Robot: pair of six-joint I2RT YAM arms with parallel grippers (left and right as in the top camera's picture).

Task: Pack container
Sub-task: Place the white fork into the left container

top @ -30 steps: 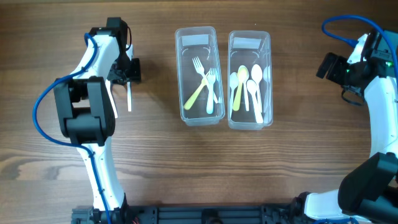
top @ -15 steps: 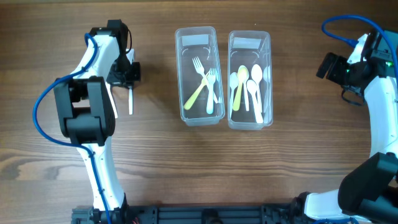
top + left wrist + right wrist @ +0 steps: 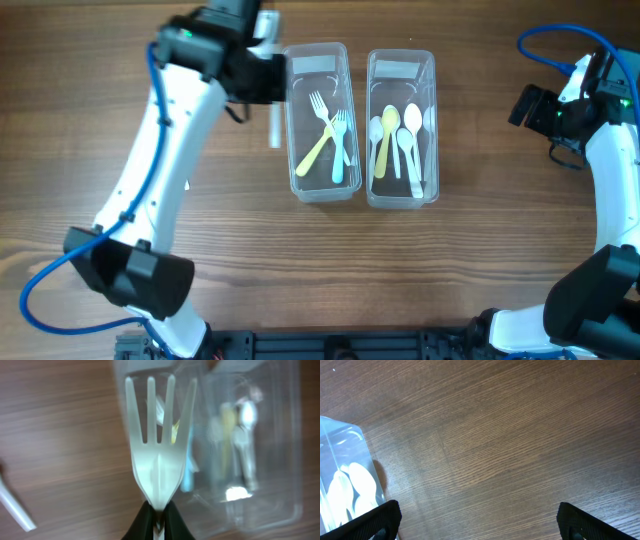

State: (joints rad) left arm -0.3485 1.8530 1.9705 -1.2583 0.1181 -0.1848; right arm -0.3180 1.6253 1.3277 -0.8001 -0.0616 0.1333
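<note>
Overhead: white fork (image 3: 274,126) is gripped by L fingers (image 3: 262,82), just beside the left wall of the fork container (image 3: 325,196). Spoons lie in the spoon container (image 3: 400,203) next to it. L wrist: fork's neck is clenched btwn the fingers, tines seen over the container's edge. R wrist: R fingers (image 3: 375,520) are spread wide w/ nothing btwn them, over the tabletop (image 3: 520,435) near the spoon container.
</note>
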